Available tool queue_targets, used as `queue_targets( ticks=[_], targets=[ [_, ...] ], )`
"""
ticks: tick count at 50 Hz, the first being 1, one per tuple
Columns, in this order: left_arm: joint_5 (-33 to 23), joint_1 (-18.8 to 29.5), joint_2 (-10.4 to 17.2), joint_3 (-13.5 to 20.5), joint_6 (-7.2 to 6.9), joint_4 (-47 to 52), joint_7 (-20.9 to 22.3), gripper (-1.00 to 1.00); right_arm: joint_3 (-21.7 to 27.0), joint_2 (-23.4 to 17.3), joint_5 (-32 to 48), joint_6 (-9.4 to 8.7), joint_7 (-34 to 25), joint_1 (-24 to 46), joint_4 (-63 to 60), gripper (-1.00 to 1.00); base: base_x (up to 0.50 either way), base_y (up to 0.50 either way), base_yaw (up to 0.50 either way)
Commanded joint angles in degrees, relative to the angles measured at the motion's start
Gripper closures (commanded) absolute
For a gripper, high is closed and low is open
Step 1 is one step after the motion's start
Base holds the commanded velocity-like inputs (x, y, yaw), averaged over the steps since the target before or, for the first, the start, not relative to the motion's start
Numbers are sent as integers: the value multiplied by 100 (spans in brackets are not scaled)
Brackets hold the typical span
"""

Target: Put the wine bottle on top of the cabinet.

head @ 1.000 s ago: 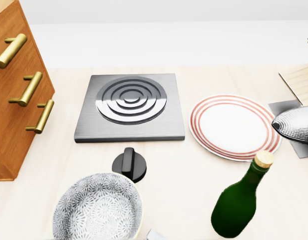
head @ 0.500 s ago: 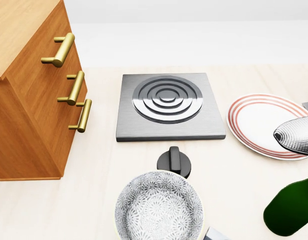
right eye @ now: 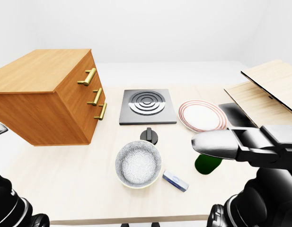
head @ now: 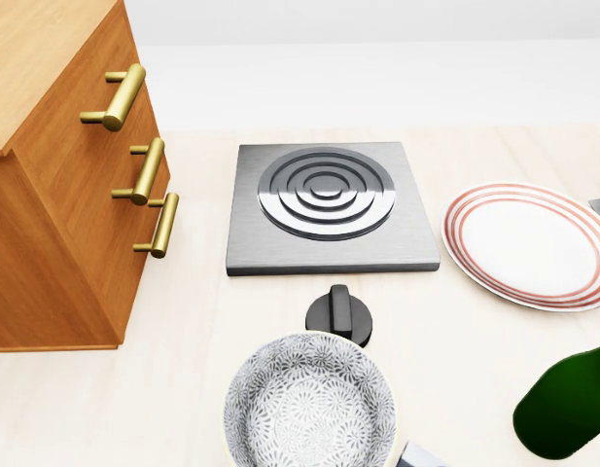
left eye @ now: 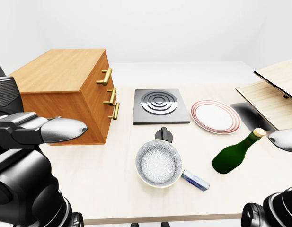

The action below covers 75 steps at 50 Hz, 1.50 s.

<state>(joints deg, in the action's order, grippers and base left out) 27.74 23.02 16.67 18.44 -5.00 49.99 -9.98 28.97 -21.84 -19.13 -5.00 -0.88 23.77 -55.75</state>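
Observation:
The green wine bottle (left eye: 234, 155) with a cork rests on the light table (left eye: 103, 189) at the right, its neck pointing to the upper right; whether it stands or lies is unclear. Only its body shows in the head view (head: 567, 409). The wooden cabinet (left eye: 65, 92) with three brass handles stands at the left, its flat top bare. My left hand (left eye: 65, 130) is open and empty at the left, in line with the cabinet's side. My right hand (right eye: 216, 144) is open, its finger stretched over the bottle and hiding most of it in the right-eye view.
A grey hob plate (left eye: 161, 105) sits mid-table with a black knob (left eye: 163, 135) below it. A patterned bowl (left eye: 158, 163) and a small blue-and-white box (left eye: 195, 179) lie between cabinet and bottle. A red-rimmed plate (left eye: 215, 116) and wooden boards (left eye: 273, 92) are at the right.
The camera swung left at first, so cabinet, hob and bowl slid right in the head view. Since then the right fingertip has left the head view's right edge. The bottle stays put.

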Motion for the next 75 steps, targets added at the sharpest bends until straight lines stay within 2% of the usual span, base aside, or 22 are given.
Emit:
queue_targets(
  ticks=[1,5,17,21,29,34,40,47,54,63,75],
  targets=[
    [-141,-99,-41,-32,0,-108,141,-100,549,-125,-157,0,-199,-247,-232,-100,0,0,0],
    [-155,-109,-59,-8,0,-113,160,-100,750,-192,-160,0,-289,-433,-292,-100,0,0,0],
    [-198,-181,-112,15,0,-17,221,-100,1510,-38,-109,0,-842,-1244,-280,-100,0,0,0],
    [-196,-183,-95,20,0,-64,226,-100,1754,157,-46,0,-1060,-1602,-203,-100,0,0,0],
    [-312,-236,-123,-32,0,-163,303,-100,1935,568,272,0,-1495,-2226,36,-100,0,0,0],
    [-378,-328,-148,-41,0,-200,362,-100,2378,841,288,0,-1853,-2569,181,-100,0,0,0],
    [-412,-264,-183,-71,0,-143,353,-100,2584,1185,355,0,-2139,-2945,424,-100,0,0,0],
    [-484,-306,-199,-53,0,-258,432,-100,2630,1634,570,0,-2467,-3361,985,-100,0,0,0],
    [-481,-311,-188,-31,0,-246,441,-100,2508,1918,719,0,-2573,-3576,1358,-100,0,0,0],
    [-609,-380,-212,-76,0,-275,507,-100,2281,2093,845,0,-2619,-3742,2122,-100,0,0,0],
    [-705,-409,-292,-130,0,-294,555,-100,1867,2230,1036,0,-2496,-3875,2540,-100,0,0,0]
  ],
)
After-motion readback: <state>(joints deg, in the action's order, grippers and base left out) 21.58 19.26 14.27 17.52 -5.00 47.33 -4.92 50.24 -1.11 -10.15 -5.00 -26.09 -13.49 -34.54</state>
